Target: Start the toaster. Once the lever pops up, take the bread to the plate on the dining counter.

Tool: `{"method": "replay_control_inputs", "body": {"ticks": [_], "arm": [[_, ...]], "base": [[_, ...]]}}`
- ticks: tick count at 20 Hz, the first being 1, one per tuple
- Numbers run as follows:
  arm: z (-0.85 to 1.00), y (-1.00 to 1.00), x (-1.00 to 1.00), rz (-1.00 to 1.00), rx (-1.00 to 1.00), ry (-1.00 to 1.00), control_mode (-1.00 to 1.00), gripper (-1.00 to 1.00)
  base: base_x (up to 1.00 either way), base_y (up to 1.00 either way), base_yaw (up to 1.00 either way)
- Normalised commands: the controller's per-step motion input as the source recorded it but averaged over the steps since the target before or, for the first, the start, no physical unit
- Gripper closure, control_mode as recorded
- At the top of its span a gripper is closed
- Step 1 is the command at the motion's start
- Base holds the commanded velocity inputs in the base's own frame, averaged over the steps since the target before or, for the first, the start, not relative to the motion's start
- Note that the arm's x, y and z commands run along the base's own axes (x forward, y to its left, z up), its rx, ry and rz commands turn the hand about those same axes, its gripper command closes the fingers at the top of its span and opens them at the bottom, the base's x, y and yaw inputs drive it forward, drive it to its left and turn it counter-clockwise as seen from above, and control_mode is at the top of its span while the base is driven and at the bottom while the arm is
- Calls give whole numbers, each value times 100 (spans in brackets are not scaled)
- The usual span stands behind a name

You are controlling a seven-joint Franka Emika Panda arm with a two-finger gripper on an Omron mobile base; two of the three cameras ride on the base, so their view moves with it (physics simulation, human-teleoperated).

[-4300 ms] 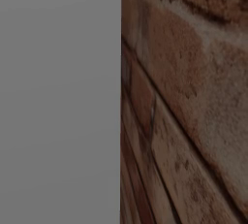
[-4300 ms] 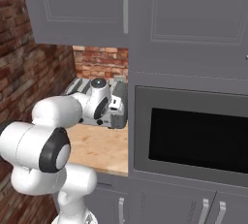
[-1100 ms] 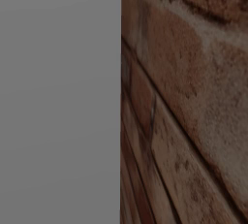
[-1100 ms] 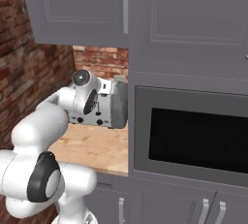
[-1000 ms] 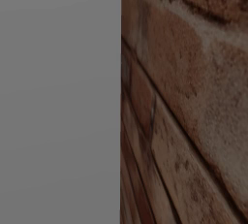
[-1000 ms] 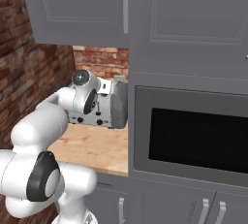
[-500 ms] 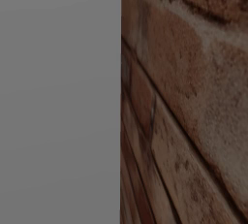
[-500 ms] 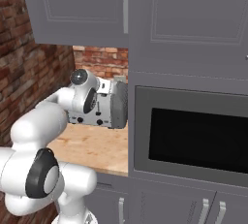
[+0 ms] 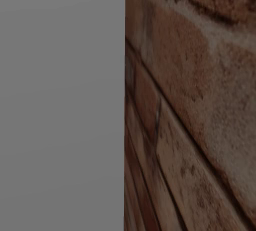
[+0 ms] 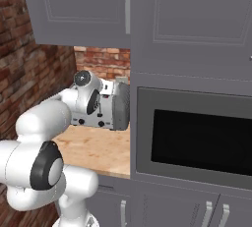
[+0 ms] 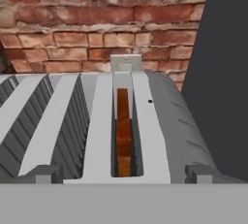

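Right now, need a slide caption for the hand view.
Looking down on the silver toaster, bread standing in its right-hand slot, brick wall behind.

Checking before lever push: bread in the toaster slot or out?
In. The hand view shows the bread standing on edge down inside the toaster slot, its top below the slot rim. Lever position cannot be told.

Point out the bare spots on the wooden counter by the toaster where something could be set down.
Bare wood counter lies in front of the toaster, bordered by the brick wall and the oven housing. The back is crowded: toaster and arm fill it. The bread sits in a toaster slot.
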Motion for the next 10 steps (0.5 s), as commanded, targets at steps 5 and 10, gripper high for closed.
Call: {"method": "replay_control_inputs", "body": {"ticks": [5,10], "arm": [[-12,0,11,0,0,0,-100,-100],[-2,0,10,0,0,0,-100,-100]], "base": [[0,0,0],[0,0,0]]}}
